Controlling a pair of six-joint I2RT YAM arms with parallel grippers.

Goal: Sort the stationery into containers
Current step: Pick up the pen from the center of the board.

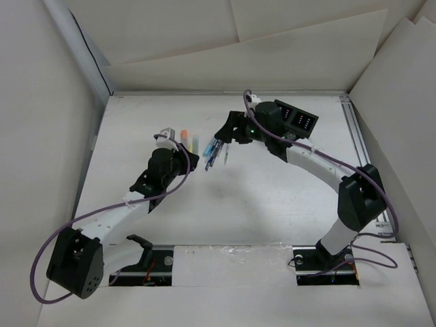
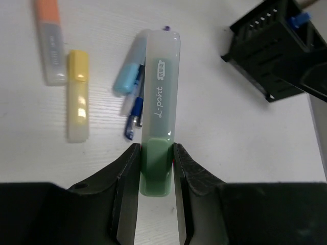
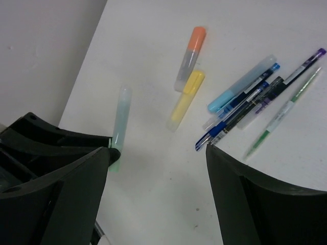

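Note:
A pale green highlighter [image 2: 159, 102] sticks out forward from my left gripper [image 2: 156, 171], which is shut on its darker green cap end. In the right wrist view the same highlighter [image 3: 120, 122] shows at the left. An orange highlighter [image 2: 49, 41] and a yellow one [image 2: 77, 97] lie side by side on the white table. Several slim pens [image 3: 250, 99], blue, dark and one green, lie bunched beside them. The black divided container [image 1: 300, 121] stands at the back right, behind my right gripper [image 3: 158, 158]. That gripper hovers open over the back ends of the pens, holding nothing.
White walls [image 1: 41, 136] close in the table on the left, back and right. A metal rail [image 1: 361, 150] runs along the right edge. The container [image 2: 276, 51] has a blue item standing in it.

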